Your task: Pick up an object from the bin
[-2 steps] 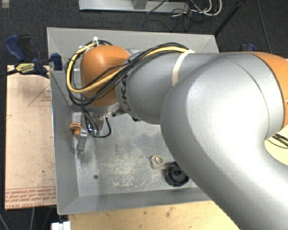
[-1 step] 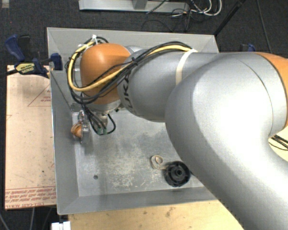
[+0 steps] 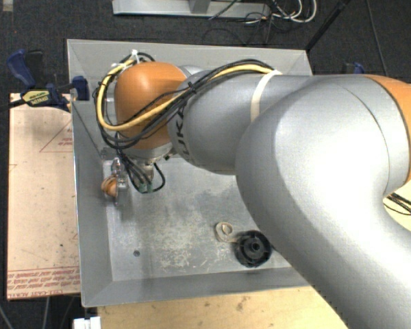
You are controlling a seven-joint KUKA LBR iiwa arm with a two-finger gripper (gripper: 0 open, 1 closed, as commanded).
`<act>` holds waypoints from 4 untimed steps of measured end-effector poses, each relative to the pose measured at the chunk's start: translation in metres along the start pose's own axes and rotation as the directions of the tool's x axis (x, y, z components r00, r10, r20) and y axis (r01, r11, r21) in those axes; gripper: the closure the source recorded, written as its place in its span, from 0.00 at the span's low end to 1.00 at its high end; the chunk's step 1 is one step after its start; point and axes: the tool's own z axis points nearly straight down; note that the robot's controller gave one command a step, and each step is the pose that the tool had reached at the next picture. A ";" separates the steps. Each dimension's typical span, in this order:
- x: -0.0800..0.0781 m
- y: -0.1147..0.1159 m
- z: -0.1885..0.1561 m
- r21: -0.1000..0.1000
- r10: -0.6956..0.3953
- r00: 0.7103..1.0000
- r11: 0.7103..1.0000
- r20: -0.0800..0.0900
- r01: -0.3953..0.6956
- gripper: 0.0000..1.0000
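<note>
Closest to me is the big grey arm, which reaches across the grey metal bin from the right and hides much of it. At its end sits a round orange cover with yellow and black cables looped round it. Below that, the gripper is down low by the bin's left wall. A small orange-brown thing sits right at the gripper's tip, touching it or very close. I cannot tell if the jaws are wide or narrow, or if they hold it. Well apart from the gripper, near the bin's front wall, lie a black round thing and, just beside it, a pale little loop.
</note>
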 end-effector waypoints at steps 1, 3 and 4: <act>0.001 0.000 -0.002 0.002 0.000 1.000 1.000 -0.004 0.000 1.00; 0.001 -0.001 -0.046 0.002 0.000 1.000 1.000 -0.006 0.000 1.00; 0.000 0.000 -0.064 0.000 0.001 1.000 1.000 0.001 -0.001 1.00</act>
